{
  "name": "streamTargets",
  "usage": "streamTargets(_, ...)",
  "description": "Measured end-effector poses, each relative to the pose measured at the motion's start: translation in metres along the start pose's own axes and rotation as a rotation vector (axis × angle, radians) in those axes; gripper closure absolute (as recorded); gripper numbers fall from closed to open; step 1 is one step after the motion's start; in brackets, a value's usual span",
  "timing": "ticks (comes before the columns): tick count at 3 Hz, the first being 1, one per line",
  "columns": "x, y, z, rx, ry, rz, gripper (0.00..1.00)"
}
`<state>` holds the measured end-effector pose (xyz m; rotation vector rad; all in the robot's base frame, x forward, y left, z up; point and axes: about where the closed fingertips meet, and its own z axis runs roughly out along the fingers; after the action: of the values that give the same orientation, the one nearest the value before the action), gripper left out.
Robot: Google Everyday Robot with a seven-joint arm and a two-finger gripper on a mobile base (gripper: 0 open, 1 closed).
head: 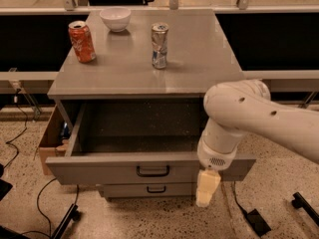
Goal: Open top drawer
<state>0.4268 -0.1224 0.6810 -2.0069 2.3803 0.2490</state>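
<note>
The top drawer (99, 171) of the grey cabinet stands pulled out toward me, its deep grey speckled inside (139, 126) showing. A small black loop handle (152, 171) sits at the centre of its front. A narrower grey drawer (149, 189) below it is closed. My gripper (207, 189) hangs in front of the top drawer's right part, right of the handle and apart from it, its cream-coloured fingers pointing down past the drawer front. The white arm (249, 118) hides the drawer's right side.
On the cabinet top (189, 59) stand a red soda can (81, 41), a white bowl (115, 18) and a silver can (159, 45). A cardboard box (50, 138) sits at the cabinet's left. Cables and black feet lie on the speckled floor.
</note>
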Motion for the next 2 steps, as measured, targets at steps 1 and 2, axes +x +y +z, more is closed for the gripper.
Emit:
streamTargets(1,-0.0034,0.0479,0.0043,-0.071,-0.012,-0.025,0.41)
streamTargets(2,-0.0035,0.0479,0.0037,-0.071,-0.012,-0.025,0.64)
